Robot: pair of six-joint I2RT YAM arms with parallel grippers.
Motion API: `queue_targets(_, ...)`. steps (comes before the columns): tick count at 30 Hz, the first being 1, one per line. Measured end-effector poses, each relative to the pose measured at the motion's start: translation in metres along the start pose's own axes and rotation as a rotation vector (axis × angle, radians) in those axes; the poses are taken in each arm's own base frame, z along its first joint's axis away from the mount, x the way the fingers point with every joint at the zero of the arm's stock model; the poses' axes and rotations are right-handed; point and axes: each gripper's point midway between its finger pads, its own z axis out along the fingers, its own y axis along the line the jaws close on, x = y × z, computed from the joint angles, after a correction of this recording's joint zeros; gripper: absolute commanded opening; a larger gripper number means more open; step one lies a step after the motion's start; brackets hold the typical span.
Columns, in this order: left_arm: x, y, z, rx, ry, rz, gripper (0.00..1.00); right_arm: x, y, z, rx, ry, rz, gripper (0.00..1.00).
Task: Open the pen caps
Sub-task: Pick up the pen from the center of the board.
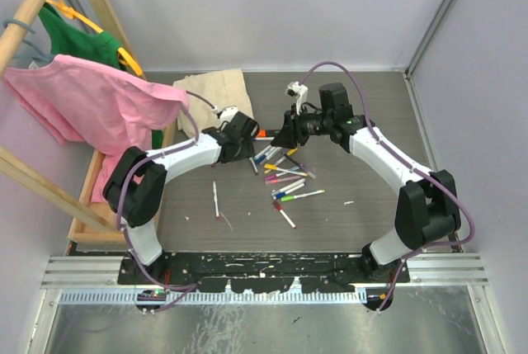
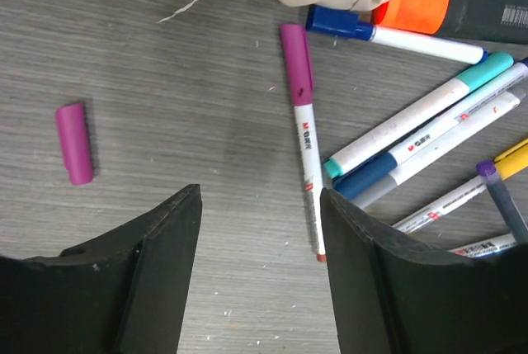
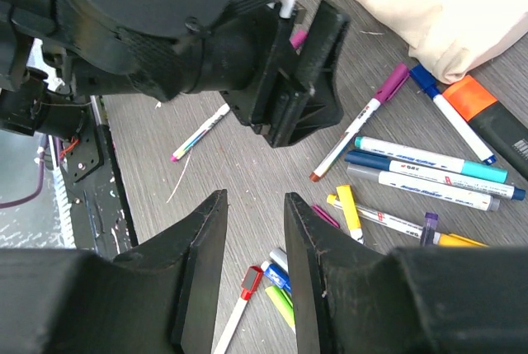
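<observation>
Several thin white pens with coloured pen caps (image 1: 285, 174) lie scattered mid-table. My left gripper (image 2: 260, 191) hangs open just above the table with nothing between its fingers. A pen with a purple cap (image 2: 295, 65) lies right beside its right finger, red tip toward me. A loose magenta cap (image 2: 74, 143) lies apart to the left. My right gripper (image 3: 254, 197) is open and empty above the table, facing the left gripper's fingers (image 3: 318, 65). Red, blue and green capped pens (image 3: 276, 276) lie under it. From above, the left gripper (image 1: 247, 135) and right gripper (image 1: 285, 135) stand close together.
A cream cloth (image 1: 216, 94) lies at the back, beside a thick black marker with an orange cap (image 2: 412, 6). A wooden rack with a pink garment (image 1: 91, 98) stands at the left. Single pens (image 1: 216, 200) lie nearer the front. Walls close the back and right.
</observation>
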Motion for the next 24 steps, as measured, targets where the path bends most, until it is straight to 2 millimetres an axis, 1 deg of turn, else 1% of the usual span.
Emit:
queue_targets(3,-0.001,-0.008,0.006,-0.025,0.009,0.014,0.57,0.000,0.000,0.000,0.000,0.002,0.002,0.40)
queue_targets(9,-0.001,-0.017,0.021,-0.091,0.041,0.038,0.56,0.001,0.000,0.000,0.001,0.003,0.005,0.40)
queue_targets(19,0.013,-0.012,0.031,-0.146,0.086,0.076,0.51,0.001,0.000,0.000,0.000,0.003,0.005,0.40)
queue_targets(24,0.012,-0.014,0.032,-0.143,0.088,0.077,0.47,0.001,0.000,-0.001,0.000,0.003,0.005,0.40)
